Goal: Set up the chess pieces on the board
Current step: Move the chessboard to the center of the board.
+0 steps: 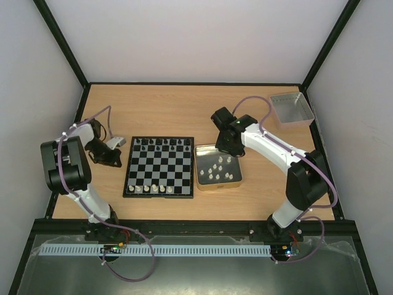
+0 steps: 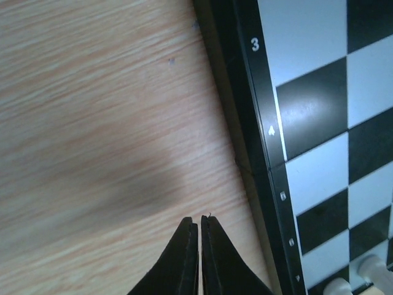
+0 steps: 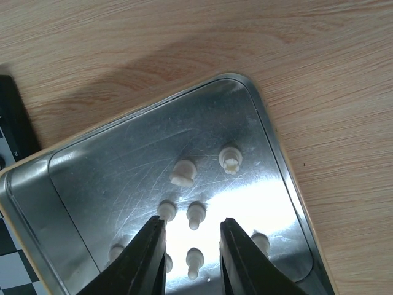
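Partly set board (image 1: 159,166); loose cream pieces (image 3: 183,171) in tray (image 3: 110,178).
The board lies mid-surface (image 1: 184,104), nearer the left edge. Black pieces (image 1: 161,142) line its far row, and a cream row (image 1: 153,188) fills part of its near row. The tan-rimmed tray sits just beside the board's right side. Right tool (image 3: 191,230): open, fingers apart above the tray's pieces. Left tool (image 2: 199,224): closed, empty, over bare surface beside the board's left rim. A grey bin (image 1: 291,109) stands at the far right corner.

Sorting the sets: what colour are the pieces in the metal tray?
The pieces are cream-white, clearest in the right wrist view.
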`<state>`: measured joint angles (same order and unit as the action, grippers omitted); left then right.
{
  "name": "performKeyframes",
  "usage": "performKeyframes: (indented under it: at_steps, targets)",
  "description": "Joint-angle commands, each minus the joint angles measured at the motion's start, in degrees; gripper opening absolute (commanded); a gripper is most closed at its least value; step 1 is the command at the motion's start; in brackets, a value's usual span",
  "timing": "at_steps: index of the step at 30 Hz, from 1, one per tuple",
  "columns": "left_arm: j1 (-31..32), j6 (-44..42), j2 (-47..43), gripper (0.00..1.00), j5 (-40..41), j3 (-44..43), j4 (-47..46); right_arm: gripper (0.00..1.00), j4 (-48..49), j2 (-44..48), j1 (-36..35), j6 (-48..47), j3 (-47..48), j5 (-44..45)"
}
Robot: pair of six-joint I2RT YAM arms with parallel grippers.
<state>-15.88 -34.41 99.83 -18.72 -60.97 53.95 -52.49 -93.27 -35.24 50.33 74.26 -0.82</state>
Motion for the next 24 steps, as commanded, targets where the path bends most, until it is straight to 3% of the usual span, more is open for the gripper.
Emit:
performKeyframes:
  at_steps: [1, 24]
  targets:
    - [2.2, 2.7, 2.3, 0.04, 1.4, 0.2, -2.4, 0.23, -2.1, 1.6, 0.4, -1.0, -1.1, 1.5]
    - [17.2, 10.3, 5.2, 0.02, 2.5, -1.0, -5.4, 0.21, -0.7, 7.0, 7.5, -2.7, -5.9, 0.0]
